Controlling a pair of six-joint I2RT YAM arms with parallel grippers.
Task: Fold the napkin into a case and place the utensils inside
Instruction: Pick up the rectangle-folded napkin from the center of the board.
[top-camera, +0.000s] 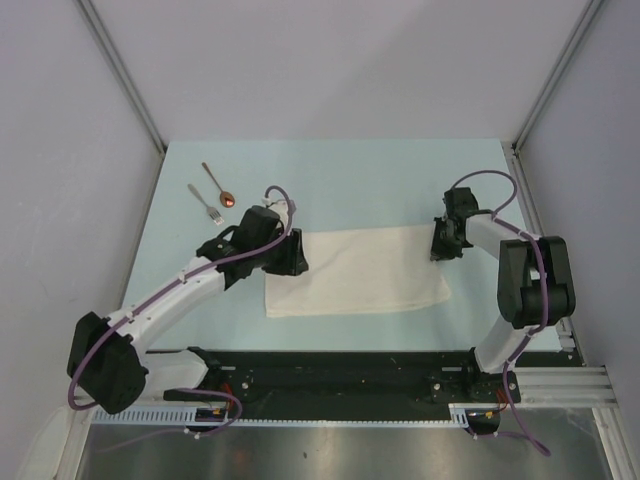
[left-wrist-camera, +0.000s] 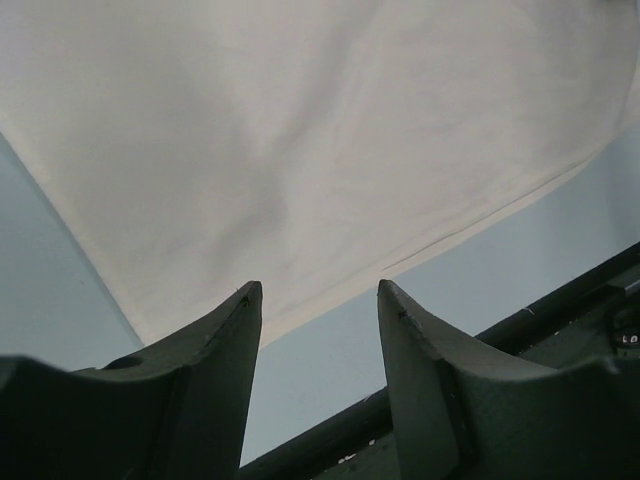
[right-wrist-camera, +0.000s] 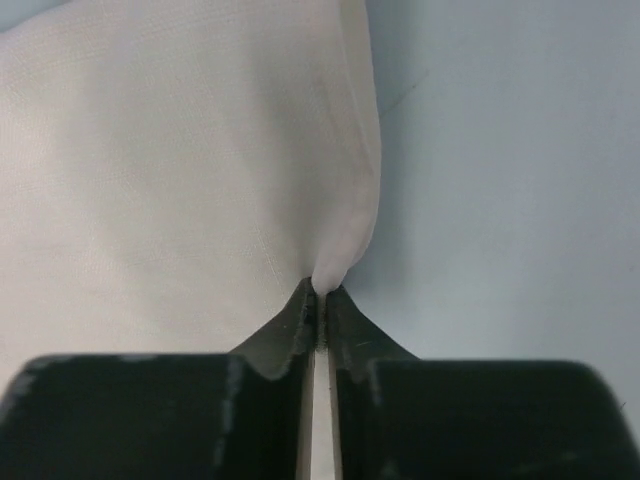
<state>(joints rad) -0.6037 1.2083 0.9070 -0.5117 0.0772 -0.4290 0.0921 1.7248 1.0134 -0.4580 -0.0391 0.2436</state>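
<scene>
Pinching the right edge of the napkin (right-wrist-camera: 180, 180), my right gripper (right-wrist-camera: 320, 290) has both fingers pressed together at the tips. A small fold of the cream-white cloth is drawn up between them. In the right wrist view, the cloth rises to a peak exactly where the fingertips meet, and the pale blue table (right-wrist-camera: 500, 180) lies bare to the right of it.

My left gripper (left-wrist-camera: 318, 290) is spread, with a clear gap between its two fingers and nothing gripped. In the left wrist view, one fingertip overlaps the napkin (left-wrist-camera: 300, 150) near a corner of the cloth, and the other sits over the bare table beside the cloth's edge. Neither fingertip touches the surface.

In the top view, the napkin (top-camera: 355, 270) lies flat on the table (top-camera: 380, 180) as a wide rectangle between my two arms. It is not yet a narrow case. My left gripper (top-camera: 290, 262) is at the cloth's left edge and my right gripper (top-camera: 437, 250) is at its right edge, towards the far corner.

The fork (top-camera: 207, 203) and the spoon (top-camera: 218, 185) lie side by side at the far left of the table. Both are angled the same way, with the spoon's copper bowl just beside the fork. Both are outside the cloth and apart from it, beyond my left arm.
</scene>
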